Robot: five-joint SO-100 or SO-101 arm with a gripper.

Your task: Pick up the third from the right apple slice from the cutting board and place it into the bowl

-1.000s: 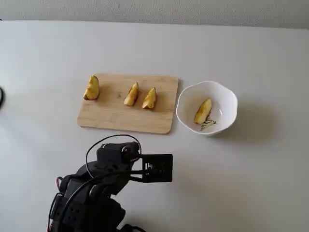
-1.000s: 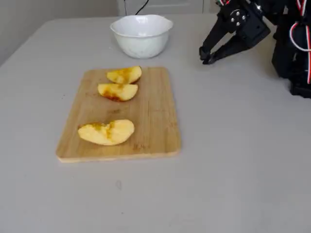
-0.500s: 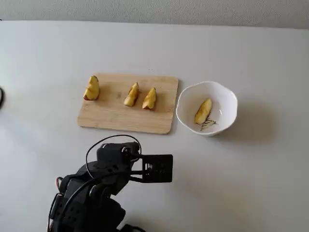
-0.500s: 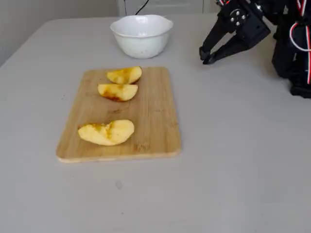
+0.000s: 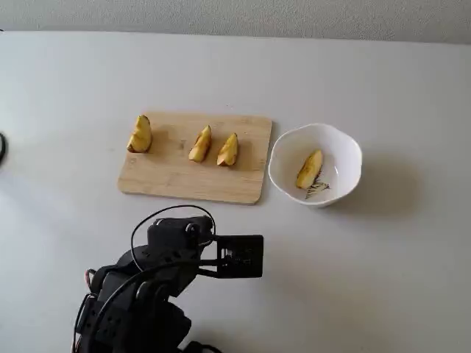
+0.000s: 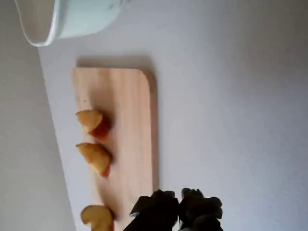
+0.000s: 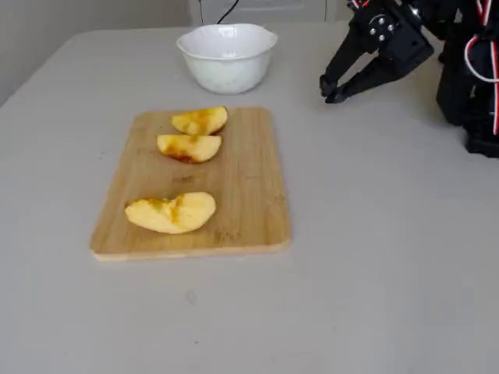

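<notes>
The apple slice, a golden-yellow wedge, lies inside the white scalloped bowl, right of the light-wood cutting board. In the other fixed view the bowl hides its inside. The board holds three other wedges: a chunky one at the left end and two slimmer ones. My gripper hangs above the bare table, away from board and bowl, shut and empty. In the wrist view its fingertips show at the bottom edge, over the bare table beside the board's edge.
The arm's body with its wrist camera box sits at the near table edge, in front of the board. The grey table stretches around the board and bowl. A dark object shows at the far left edge.
</notes>
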